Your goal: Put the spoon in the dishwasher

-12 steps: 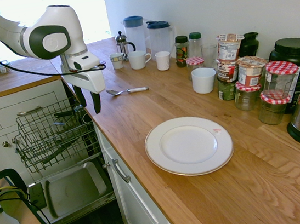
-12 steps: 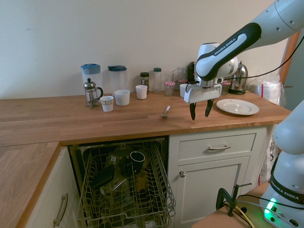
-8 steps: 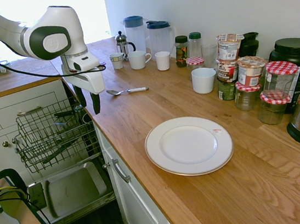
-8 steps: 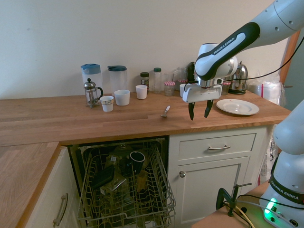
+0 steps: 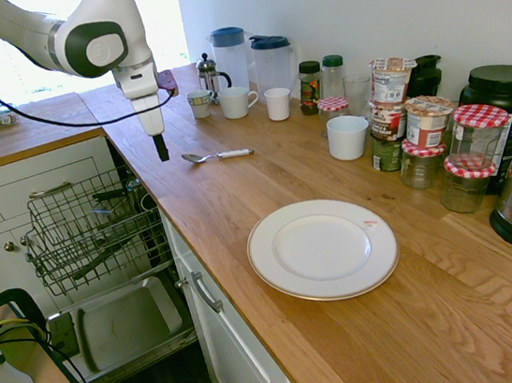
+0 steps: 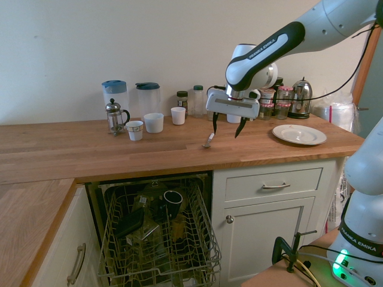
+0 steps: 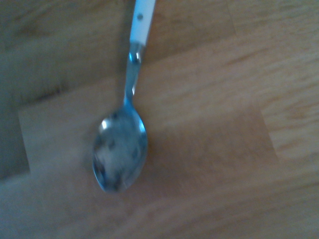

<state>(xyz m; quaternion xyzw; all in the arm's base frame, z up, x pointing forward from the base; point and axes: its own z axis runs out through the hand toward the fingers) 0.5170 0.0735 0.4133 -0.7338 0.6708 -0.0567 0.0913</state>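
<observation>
The spoon (image 5: 217,155) is seen lying flat on the wooden worktop (image 5: 265,186), near the edge above the dishwasher (image 6: 157,230), and the gripper (image 6: 228,127) is held above it with its two fingers spread apart and nothing between them. The spoon is judged to be light and stiff, but its metal is smooth and it lies very low, so it can slip easily. It is probably best taken across the slim whitish handle, near the neck.
</observation>
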